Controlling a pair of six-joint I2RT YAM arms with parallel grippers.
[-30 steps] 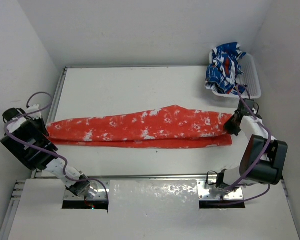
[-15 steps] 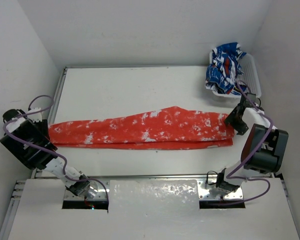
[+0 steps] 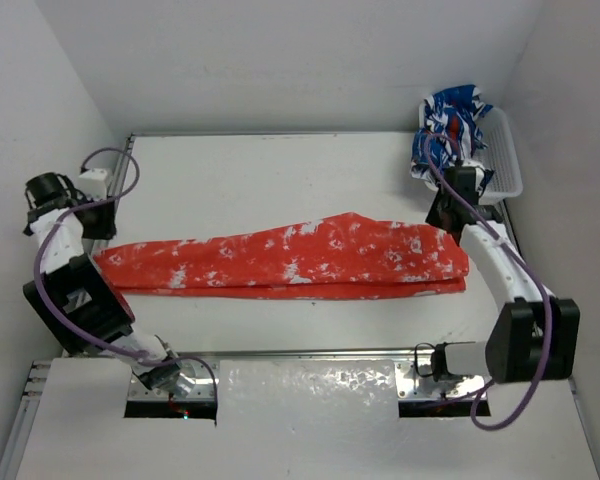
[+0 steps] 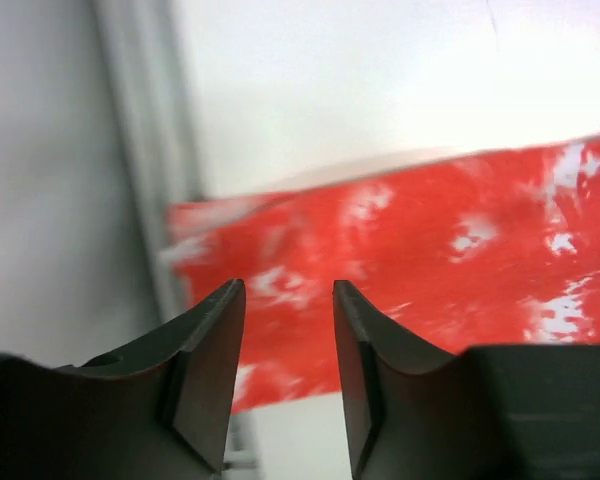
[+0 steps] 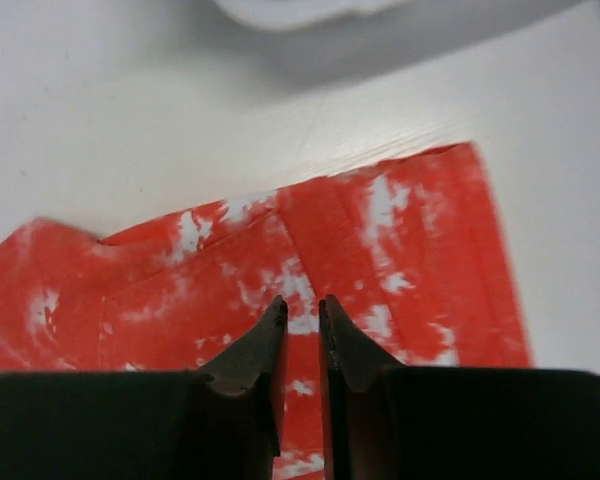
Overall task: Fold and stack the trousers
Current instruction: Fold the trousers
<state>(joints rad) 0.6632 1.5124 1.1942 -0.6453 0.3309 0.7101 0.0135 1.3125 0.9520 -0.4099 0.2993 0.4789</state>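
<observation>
The trousers [image 3: 290, 258] lie folded lengthwise in a long red-orange strip with white speckles across the middle of the table. My left gripper [image 3: 101, 222] hovers over their left end, just behind it. In the left wrist view its jaws [image 4: 288, 285] stand open with nothing between them, and the cloth end [image 4: 410, 260] lies below. My right gripper [image 3: 443, 216] hangs above the right end. In the right wrist view its jaws [image 5: 301, 300] are a narrow slit apart, empty, over the trousers [image 5: 380, 270].
A white basket [image 3: 508, 168] at the back right holds a blue, white and red garment [image 3: 450, 130], close behind my right gripper. The basket's edge [image 5: 310, 12] shows at the top of the right wrist view. A metal rail [image 4: 145, 150] borders the table's left side.
Both grippers were shut on the trousers' ends, then let go and rose away toward the back. The trousers settled flat. The right jaws have narrowed again since opening.
</observation>
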